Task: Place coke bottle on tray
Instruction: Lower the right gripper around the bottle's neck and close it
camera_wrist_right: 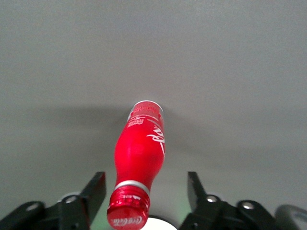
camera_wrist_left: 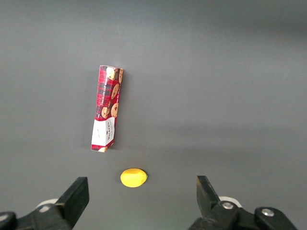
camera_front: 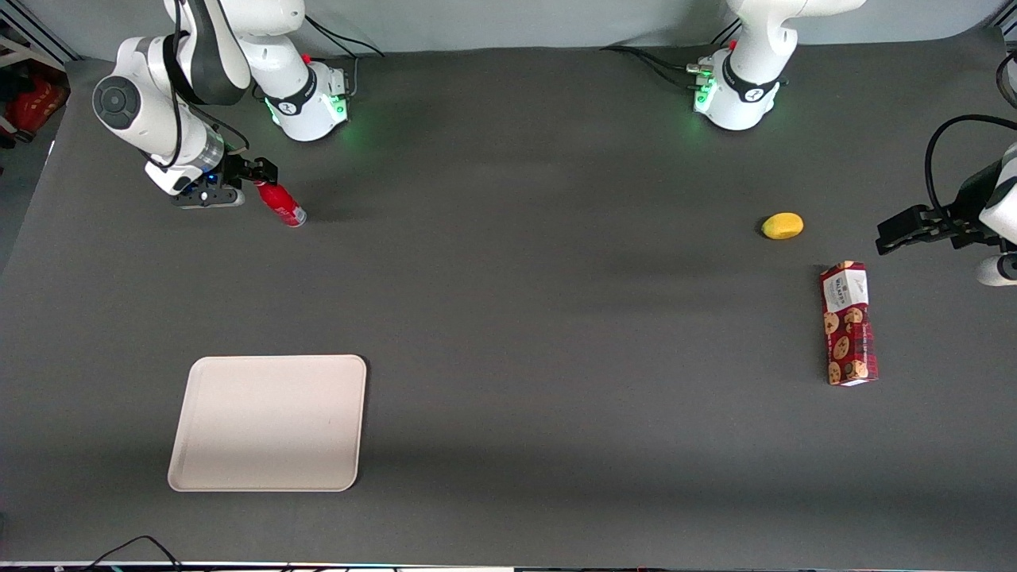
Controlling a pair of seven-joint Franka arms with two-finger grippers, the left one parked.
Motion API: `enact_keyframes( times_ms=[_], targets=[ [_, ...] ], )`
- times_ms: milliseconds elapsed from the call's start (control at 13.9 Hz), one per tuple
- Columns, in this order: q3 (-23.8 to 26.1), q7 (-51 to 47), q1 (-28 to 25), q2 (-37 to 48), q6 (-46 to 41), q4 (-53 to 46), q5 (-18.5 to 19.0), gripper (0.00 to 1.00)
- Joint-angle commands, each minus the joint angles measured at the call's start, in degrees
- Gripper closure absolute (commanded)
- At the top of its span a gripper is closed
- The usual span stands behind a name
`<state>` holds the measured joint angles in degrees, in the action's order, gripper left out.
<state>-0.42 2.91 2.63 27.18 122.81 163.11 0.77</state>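
Showing the approach stage: the gripper [camera_front: 253,176] sits low over the table [camera_front: 556,278] near the working arm's base, its fingers [camera_wrist_right: 96,189] spread wide on either side of the bottle [camera_front: 280,203], at the cap end, without touching it. The bottle stands upright on the table with its silvery base pointing away from the gripper. Nothing is grasped yet. The tray [camera_front: 270,423] lies bare, well apart from the bottle and nearer the front camera. Still to do, by judgement: closing on the neck, lifting, carrying to the tray, setting down. A cookie box [camera_front: 848,323] and a yellow fruit [camera_front: 783,226] lie toward the parked arm's end, uninvolved.
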Motion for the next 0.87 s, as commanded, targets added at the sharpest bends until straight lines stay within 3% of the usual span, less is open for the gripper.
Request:
enact_keyframes(
  times_ms=[0, 433, 794],
  targets=[
    [0.51, -1.32, 0.28, 1.04, 2.96, 3.27, 0.11, 0.56],
    [0.86, -3.08, -0.08, 0.16, 2.27, 2.57, -0.15, 0.96],
    [2.79, -3.08, -0.08, 1.30, -8.79, -6.47, -0.07, 1.00]
  ],
)
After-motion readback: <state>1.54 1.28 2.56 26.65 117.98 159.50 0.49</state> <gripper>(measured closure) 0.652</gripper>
